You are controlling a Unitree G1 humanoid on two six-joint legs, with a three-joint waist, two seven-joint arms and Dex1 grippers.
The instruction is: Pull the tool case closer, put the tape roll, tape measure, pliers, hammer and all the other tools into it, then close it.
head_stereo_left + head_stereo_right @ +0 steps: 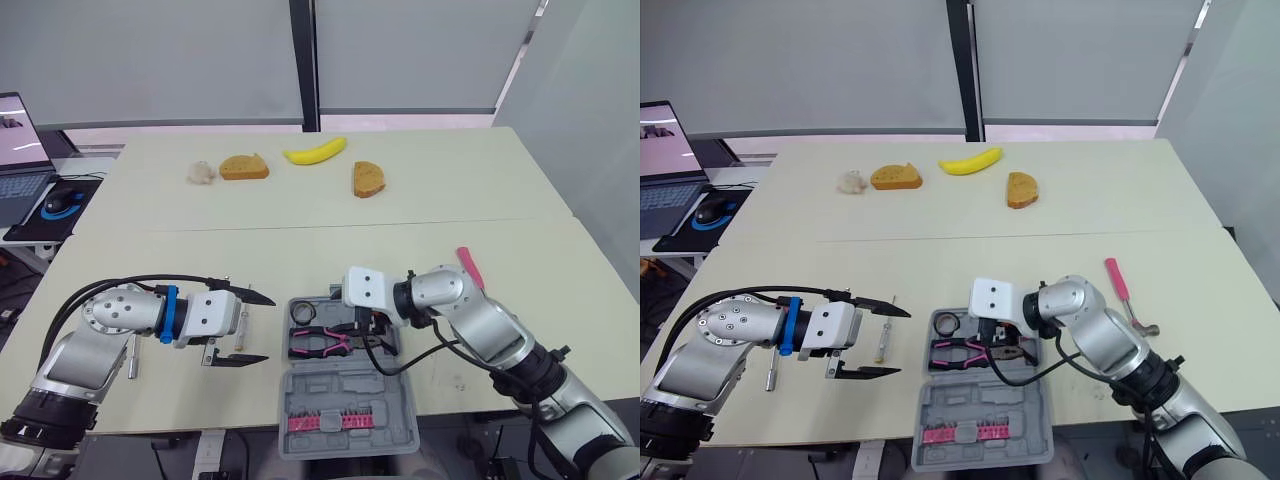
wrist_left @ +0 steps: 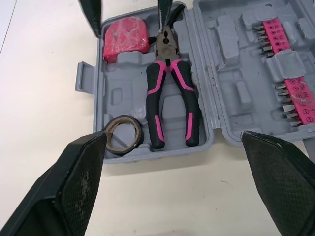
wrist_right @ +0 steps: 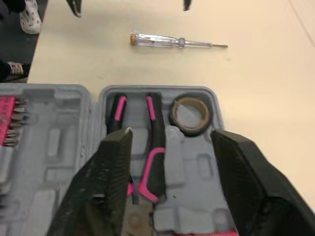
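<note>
The grey tool case [image 1: 345, 405] lies open at the table's front edge, lid toward me with pink bits [image 2: 285, 64]. In its tray lie the tape roll [image 2: 123, 140], the pink-and-black pliers [image 2: 170, 98] and the pink tape measure [image 2: 125, 39]. My right gripper [image 3: 170, 135] hovers open just above the pliers' head. My left gripper [image 1: 268, 328] is open over the table left of the case. A clear screwdriver [image 3: 177, 42] lies on the table by the left gripper. A small metal tool [image 1: 132, 358] rests further left. The pink-handled hammer [image 1: 1118, 280] lies to the right.
At the far side of the table are a banana [image 1: 315, 151], two bread pieces [image 1: 244, 167] [image 1: 368, 179] and a small white lump [image 1: 202, 172]. A laptop [image 1: 20, 150] and a mouse [image 1: 60, 203] sit on a desk at far left.
</note>
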